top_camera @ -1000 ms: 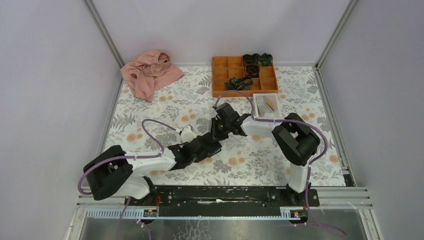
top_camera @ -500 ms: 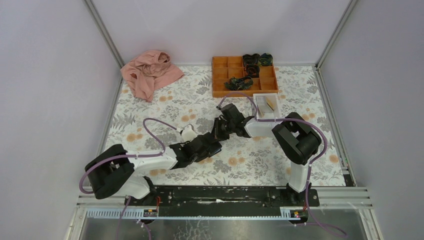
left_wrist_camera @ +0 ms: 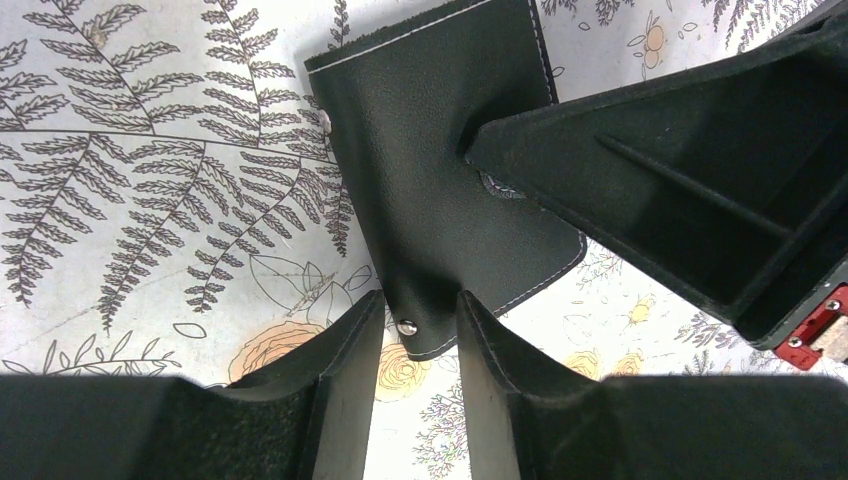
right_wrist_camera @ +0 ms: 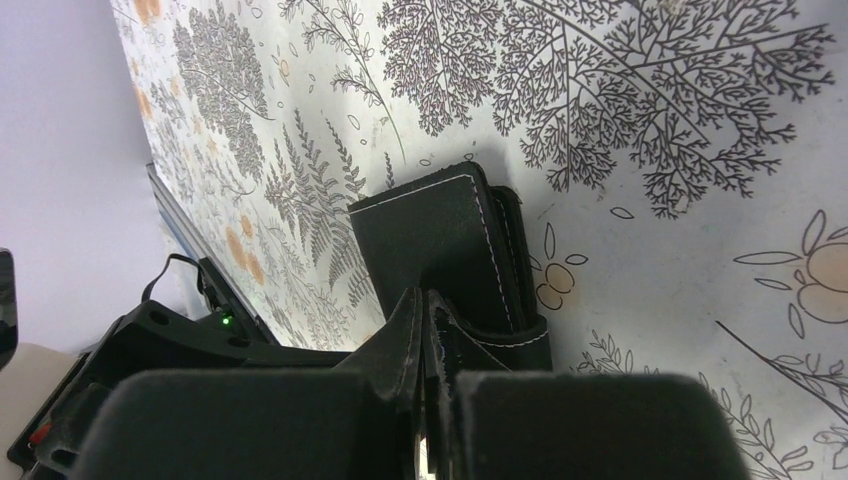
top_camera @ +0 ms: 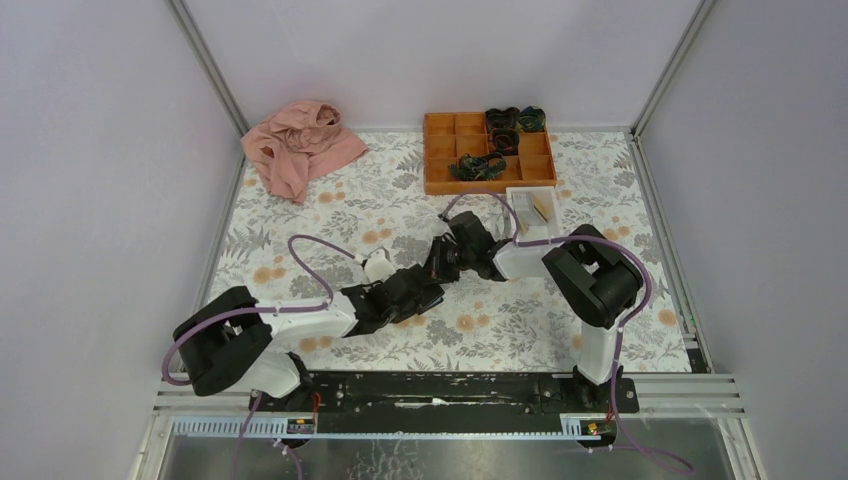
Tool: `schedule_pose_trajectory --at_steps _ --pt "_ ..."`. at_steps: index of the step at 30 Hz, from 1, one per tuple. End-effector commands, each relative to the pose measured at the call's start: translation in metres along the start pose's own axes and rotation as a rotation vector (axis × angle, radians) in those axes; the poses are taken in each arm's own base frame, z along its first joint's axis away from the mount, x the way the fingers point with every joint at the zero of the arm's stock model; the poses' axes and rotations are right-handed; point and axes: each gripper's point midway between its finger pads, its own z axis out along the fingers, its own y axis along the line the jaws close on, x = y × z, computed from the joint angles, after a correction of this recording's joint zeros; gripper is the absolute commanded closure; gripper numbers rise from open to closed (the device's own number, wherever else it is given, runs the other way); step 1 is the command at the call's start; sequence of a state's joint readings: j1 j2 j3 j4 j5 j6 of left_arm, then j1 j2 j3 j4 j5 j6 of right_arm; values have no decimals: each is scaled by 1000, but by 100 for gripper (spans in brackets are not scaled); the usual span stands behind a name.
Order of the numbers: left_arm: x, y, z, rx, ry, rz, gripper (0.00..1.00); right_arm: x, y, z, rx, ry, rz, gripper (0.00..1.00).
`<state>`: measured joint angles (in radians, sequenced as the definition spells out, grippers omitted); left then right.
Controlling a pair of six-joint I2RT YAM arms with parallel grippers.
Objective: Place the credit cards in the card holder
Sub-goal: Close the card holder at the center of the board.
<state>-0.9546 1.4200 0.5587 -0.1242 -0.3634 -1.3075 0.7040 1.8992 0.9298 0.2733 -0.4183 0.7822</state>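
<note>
The card holder (left_wrist_camera: 440, 150) lies closed and black on the floral cloth, mid-table; in the right wrist view the card holder (right_wrist_camera: 430, 230) shows white stitching. My left gripper (left_wrist_camera: 420, 305) is open, and its fingers straddle the holder's near corner with a metal snap. My right gripper (right_wrist_camera: 425, 298) is shut, its tip against the holder's cover; the left wrist view shows the right gripper (left_wrist_camera: 680, 170) touching the cover from the right. From above, the left gripper (top_camera: 425, 285) and right gripper (top_camera: 442, 262) meet over the holder and hide it. A tan credit card (top_camera: 541, 206) lies in the white tray (top_camera: 522, 215).
An orange compartment tray (top_camera: 440, 150) with dark items stands at the back, just behind the white tray. A pink cloth (top_camera: 300, 150) is heaped at the back left. Purple cables loop over both arms.
The right arm's wrist has shifted a little to the right and toward the near edge. The left arm has barely moved and both sets of jaws stand as before.
</note>
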Motion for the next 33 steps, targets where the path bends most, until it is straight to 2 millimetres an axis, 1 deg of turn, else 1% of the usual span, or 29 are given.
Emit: schedule_pose_trajectory --at_steps 1,10,20,23,29,33 --pt "24 81 7 -250 78 102 59 50 -127 -8 401 97 111 100" --pt "25 85 6 -266 83 105 59 63 -145 -10 420 100 184 100" --pt "28 96 6 -297 102 101 59 80 -167 -7 447 106 264 100" --pt "24 93 4 -292 92 104 59 82 -170 -6 445 111 271 100" --pt "11 78 -2 -260 58 113 48 77 -170 -6 444 108 265 100" --pt "5 71 -6 -256 45 125 46 79 -171 -5 441 109 269 100"
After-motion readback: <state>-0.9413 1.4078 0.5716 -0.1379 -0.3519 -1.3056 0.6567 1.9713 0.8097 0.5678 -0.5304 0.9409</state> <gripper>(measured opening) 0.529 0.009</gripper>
